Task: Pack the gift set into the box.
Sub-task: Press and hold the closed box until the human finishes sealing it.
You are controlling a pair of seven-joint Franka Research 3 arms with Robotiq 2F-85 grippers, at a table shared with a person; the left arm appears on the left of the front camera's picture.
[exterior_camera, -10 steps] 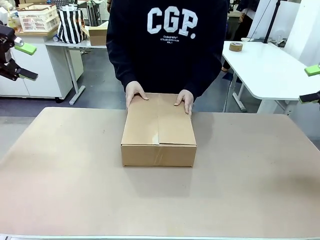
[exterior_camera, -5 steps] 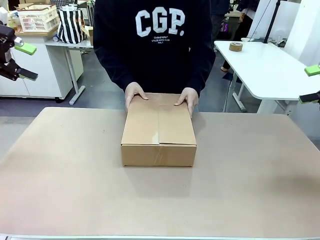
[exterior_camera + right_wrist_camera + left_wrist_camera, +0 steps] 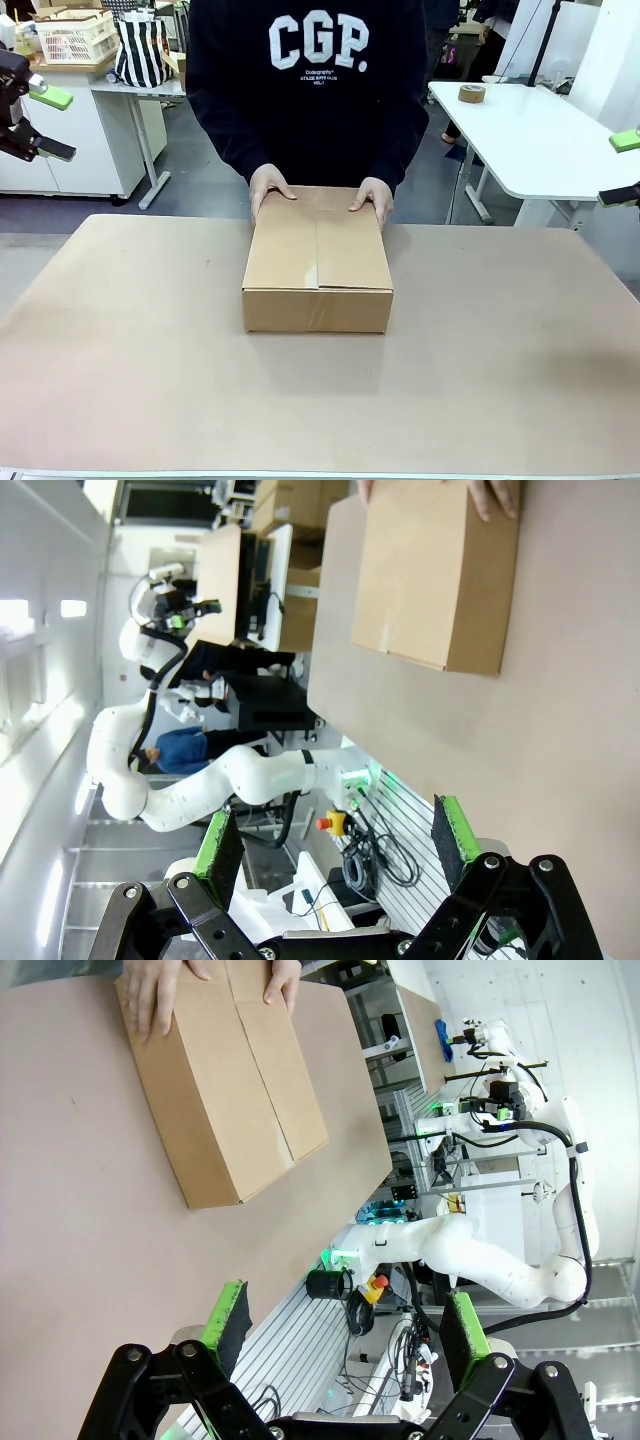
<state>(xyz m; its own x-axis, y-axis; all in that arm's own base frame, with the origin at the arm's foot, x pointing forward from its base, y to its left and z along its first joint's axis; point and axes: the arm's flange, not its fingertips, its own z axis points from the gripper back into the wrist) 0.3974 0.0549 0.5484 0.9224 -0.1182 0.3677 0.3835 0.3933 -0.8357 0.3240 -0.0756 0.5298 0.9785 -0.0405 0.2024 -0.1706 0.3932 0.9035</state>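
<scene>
Cardboard box (image 3: 317,260) sits shut by the table's (image 3: 150,380) far edge, a person's hands (image 3: 270,190) seemingly steadying it; left gripper (image 3: 52,123) and right gripper (image 3: 622,167) gape empty.

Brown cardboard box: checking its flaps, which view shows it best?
Front view: the brown cardboard box sits whole, centred, flaps shut. Left wrist view shows it sideways; right wrist view cuts off its far end.

A lab-like workshop: white worktables (image 3: 540,135), a plastic crate (image 3: 75,38), a tape roll (image 3: 472,93).
</scene>
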